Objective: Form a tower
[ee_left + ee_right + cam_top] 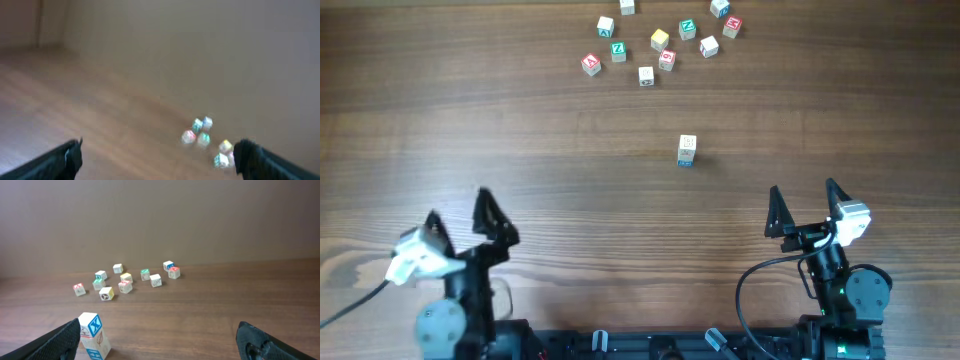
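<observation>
Tower [686, 150] untouched; left pincer [458, 203], right pincer [802, 186] agape

Wood table [520, 120] fills the overhead view edge to edge: mid-brown, grain running left-right w/ darker streaks, matte finish. Behind its far edge stands a plain wall [160, 220], grey-beige, uniform, meeting the tabletop in a straight line in the right wrist view. Left wrist view is blurred; a vertical band [50, 22] shows in the wall near top left. Light is soft & even, w/ a faint pale sheen on the tabletop & weak shadows.
</observation>
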Controlling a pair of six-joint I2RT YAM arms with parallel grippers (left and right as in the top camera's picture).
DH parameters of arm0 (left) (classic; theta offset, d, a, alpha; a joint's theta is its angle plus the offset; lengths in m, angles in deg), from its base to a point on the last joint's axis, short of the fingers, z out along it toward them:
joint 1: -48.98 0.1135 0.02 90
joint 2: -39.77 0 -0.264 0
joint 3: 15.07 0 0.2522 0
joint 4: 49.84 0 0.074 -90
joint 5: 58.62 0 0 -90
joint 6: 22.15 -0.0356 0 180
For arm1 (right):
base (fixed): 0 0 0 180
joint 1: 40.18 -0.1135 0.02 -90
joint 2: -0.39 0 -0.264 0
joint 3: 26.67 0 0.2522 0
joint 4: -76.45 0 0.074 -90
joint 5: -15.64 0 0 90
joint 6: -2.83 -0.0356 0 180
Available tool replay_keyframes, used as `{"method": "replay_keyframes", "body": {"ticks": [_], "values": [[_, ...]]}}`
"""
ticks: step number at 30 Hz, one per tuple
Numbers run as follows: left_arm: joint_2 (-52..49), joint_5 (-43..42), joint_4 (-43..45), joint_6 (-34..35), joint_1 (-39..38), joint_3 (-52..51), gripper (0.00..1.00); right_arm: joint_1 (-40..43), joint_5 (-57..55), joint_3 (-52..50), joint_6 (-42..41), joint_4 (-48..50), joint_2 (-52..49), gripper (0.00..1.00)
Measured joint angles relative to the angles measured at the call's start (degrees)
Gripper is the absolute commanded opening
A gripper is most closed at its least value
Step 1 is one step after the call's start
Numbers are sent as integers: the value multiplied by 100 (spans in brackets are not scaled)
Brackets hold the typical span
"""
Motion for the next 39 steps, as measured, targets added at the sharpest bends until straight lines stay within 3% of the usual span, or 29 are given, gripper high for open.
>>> {"method": "replay_keyframes", "body": {"ticks": [4,8,15,39], "values": [[24,-306,1537,-2,0,-1429,100,0,0,0,0,-2,0,100],[31,-411,1836,-70,0,-2094,100,0,0,0,0,0,0,100],[42,-522,1858,-621,-44,-2096,100,0,0,0,0,0,0,100],[39,-562,1858,-658,-44,-2096,100,0,0,0,0,0,0,100]]}}
